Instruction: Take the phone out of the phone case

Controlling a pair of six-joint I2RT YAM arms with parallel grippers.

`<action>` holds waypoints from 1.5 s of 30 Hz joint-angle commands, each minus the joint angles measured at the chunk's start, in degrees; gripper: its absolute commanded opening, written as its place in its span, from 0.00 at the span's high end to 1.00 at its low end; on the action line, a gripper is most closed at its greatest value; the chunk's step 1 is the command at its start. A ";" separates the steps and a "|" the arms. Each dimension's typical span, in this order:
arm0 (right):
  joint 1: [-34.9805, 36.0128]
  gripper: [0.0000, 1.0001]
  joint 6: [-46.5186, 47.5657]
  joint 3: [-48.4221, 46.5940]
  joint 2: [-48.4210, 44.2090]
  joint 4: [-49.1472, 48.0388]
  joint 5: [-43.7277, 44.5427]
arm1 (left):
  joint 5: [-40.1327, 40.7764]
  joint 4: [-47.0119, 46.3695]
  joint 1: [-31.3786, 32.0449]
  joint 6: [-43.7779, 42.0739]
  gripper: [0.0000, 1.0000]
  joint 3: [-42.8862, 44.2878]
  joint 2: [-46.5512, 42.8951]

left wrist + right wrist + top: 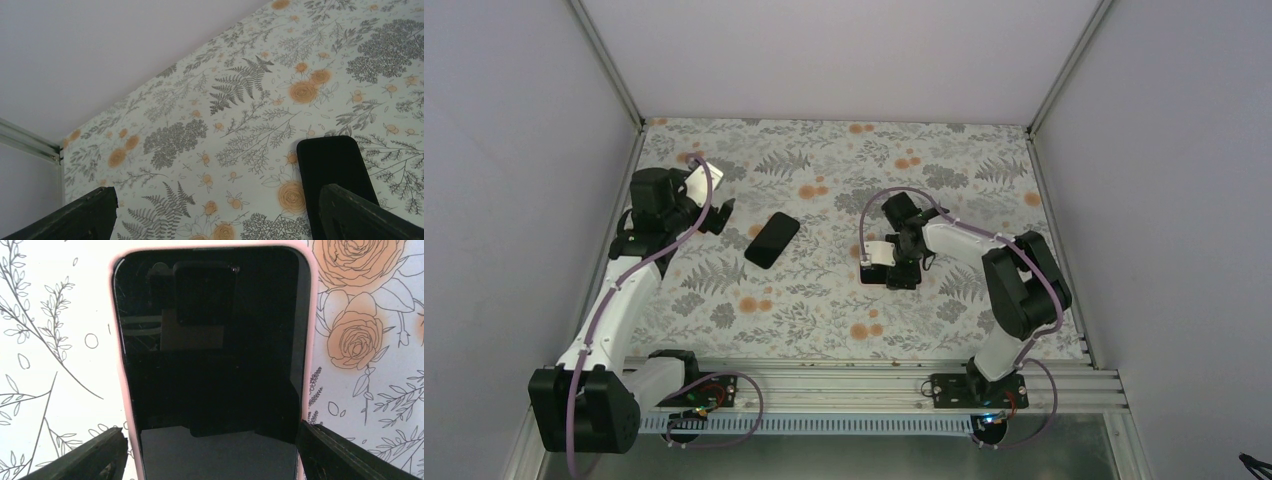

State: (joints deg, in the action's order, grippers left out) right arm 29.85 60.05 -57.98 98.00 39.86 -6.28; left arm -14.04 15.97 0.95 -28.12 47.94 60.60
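A phone (210,340) with a dark screen lies face up in a pink case (121,390) on the flowered table. My right gripper (212,455) is open and low over its near end, one finger on each side. The right finger (345,455) is against the case edge and the left finger (85,455) stands a little off it. From above, the right gripper (892,268) covers most of the phone. My left gripper (220,225) is open and empty above the table; it also shows in the top view (721,212).
A black phone-shaped slab (772,240) lies on the table between the arms, just right of the left gripper; it shows by the right finger in the left wrist view (332,170). The enclosure walls (574,180) stand close on the left, back and right.
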 commanded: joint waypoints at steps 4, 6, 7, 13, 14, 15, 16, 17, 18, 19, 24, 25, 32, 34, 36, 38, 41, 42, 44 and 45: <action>-1.26 0.13 1.56 -2.47 3.13 -0.31 -0.42 | -1.98 -0.16 -0.31 -1.27 0.00 -1.46 -0.60; -1.36 0.13 1.40 -2.51 2.89 -0.81 -0.10 | -2.09 -0.70 -0.32 -1.26 0.00 -1.90 -0.61; -1.42 0.13 1.30 -2.59 2.48 -0.92 -0.20 | -2.05 -0.86 -0.33 -1.26 0.00 -2.12 -0.62; -1.53 0.12 0.49 -2.10 2.05 -1.80 0.81 | -2.82 -2.17 -0.32 -0.97 0.00 -2.47 -1.10; -1.56 0.12 0.50 -2.26 2.82 -1.36 0.83 | -2.95 -1.98 -0.33 -0.91 0.00 -2.10 -0.78; -1.73 0.12 0.36 -2.50 3.69 -1.02 0.86 | -3.06 -1.85 -0.31 -0.84 0.00 -1.93 -0.50; -1.78 0.12 0.16 -2.68 4.64 -0.79 0.99 | -3.20 -1.68 -0.33 -0.80 0.00 -1.77 -0.31; -1.95 0.12 0.10 -3.02 5.56 -0.47 0.89 | -3.58 -1.57 -0.34 -0.80 0.00 -1.85 -0.20; -2.09 0.12 0.00 -3.36 6.52 -0.15 0.65 | -3.86 -1.55 -0.34 -0.83 0.00 -1.99 -0.22; -2.17 0.12 -0.02 -3.76 7.30 0.36 0.28 | -3.99 -1.59 -0.32 -0.92 0.00 -2.18 -0.32; -2.40 0.05 -1.35 -5.62 9.70 1.88 -2.50 | -5.20 0.17 -0.33 -1.85 0.00 -1.88 -0.22; -2.39 0.05 -1.54 -5.65 9.83 1.93 -2.83 | -5.69 0.74 -0.33 -2.06 0.00 -1.74 -0.21; -2.42 0.12 -4.18 -4.03 8.02 -0.82 -3.12 | -10.63 4.09 -0.09 -1.40 0.00 0.50 -0.26; -2.35 0.14 -4.62 -2.31 5.99 -2.77 -3.37 | -12.03 4.38 0.50 -0.97 0.00 0.59 -0.07; -2.34 0.15 -4.81 -0.50 4.33 -4.15 -3.89 | -12.51 4.72 1.37 -0.53 0.00 0.97 0.49; -2.36 0.17 -5.30 0.45 3.25 -4.94 -4.06 | -13.18 4.93 2.22 0.02 0.00 1.16 1.05; -2.36 0.17 -6.04 1.77 1.13 -6.91 -3.89 | -13.73 5.03 4.63 1.11 0.00 1.38 2.31; -2.38 0.17 -6.31 2.07 0.19 -7.65 -3.94 | -13.71 5.29 5.65 1.53 0.00 1.91 3.03; -2.34 0.17 -6.58 2.37 -1.63 -8.73 -4.12 | -14.03 6.29 7.97 2.70 0.00 3.23 4.74; -2.39 0.18 -6.86 2.31 -2.20 -9.15 -4.28 | -14.27 6.88 8.94 3.66 0.00 4.05 5.69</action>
State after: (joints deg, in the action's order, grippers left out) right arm 27.55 55.02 -56.73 98.91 34.65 -9.74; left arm -25.76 21.23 6.90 -27.53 48.38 63.81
